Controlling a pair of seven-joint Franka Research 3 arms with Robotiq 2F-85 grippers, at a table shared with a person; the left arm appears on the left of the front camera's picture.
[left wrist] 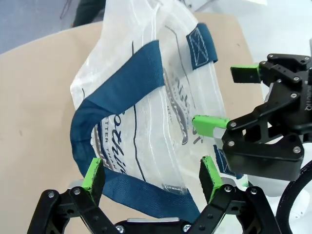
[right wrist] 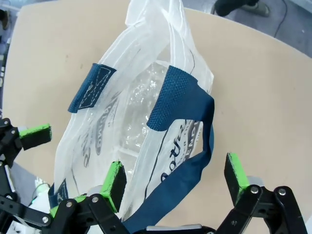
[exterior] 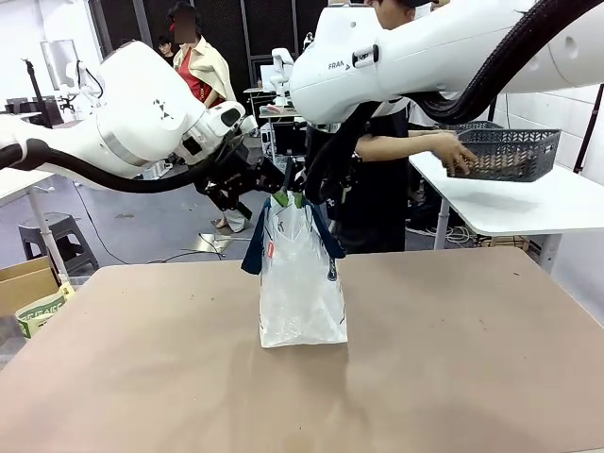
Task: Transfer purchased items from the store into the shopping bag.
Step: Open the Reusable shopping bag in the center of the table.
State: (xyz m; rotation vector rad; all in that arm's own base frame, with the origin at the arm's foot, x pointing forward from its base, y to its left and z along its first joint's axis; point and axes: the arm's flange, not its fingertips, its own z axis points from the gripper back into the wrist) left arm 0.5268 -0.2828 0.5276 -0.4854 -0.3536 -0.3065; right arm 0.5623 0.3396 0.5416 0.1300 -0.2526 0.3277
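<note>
bag (exterior: 302,293) is standing upright mid table (exterior: 472,368). left gripper (left wrist: 152,169) and right gripper (right wrist: 175,166) are hovering at its rim, both spread wide. person's hand (exterior: 460,154) is gripping basket (exterior: 510,156) far right.

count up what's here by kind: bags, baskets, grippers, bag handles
shopping bag: 1
baskets: 2
grippers: 2 (left gripper, right gripper)
dark blue handles: 2
total: 7
items in the held basket: too small to count
</note>
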